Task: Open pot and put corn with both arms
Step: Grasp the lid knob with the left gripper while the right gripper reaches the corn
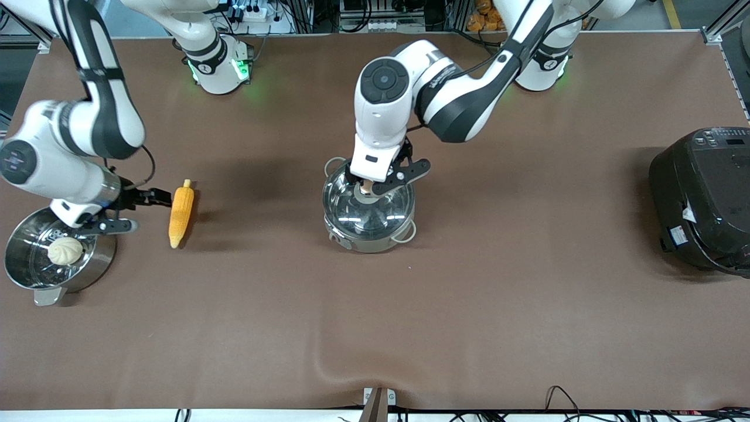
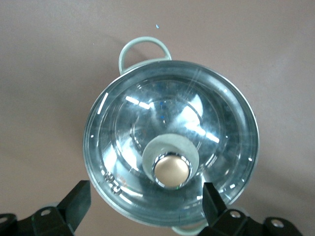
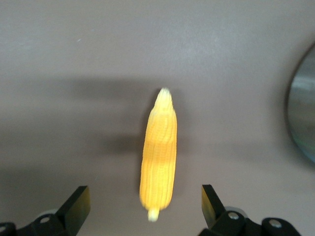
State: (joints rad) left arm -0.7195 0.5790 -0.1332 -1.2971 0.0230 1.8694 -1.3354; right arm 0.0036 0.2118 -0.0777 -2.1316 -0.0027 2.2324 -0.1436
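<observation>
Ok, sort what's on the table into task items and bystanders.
In the job:
pot
glass lid, still on
corn
left hand, open over the lid knob
right hand, open beside the corn

Just lying about:
steamer pot
bun
rice cooker

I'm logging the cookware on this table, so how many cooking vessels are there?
3. A shiny steel pot with glass lid at mid-table under the left gripper; a steel steamer pot holding a white bun at the right arm's end; a black rice cooker at the left arm's end.

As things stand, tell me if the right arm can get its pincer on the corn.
Probably yes: the right pincer is open beside the corn, which lies alone on bare table, untouched.
</observation>
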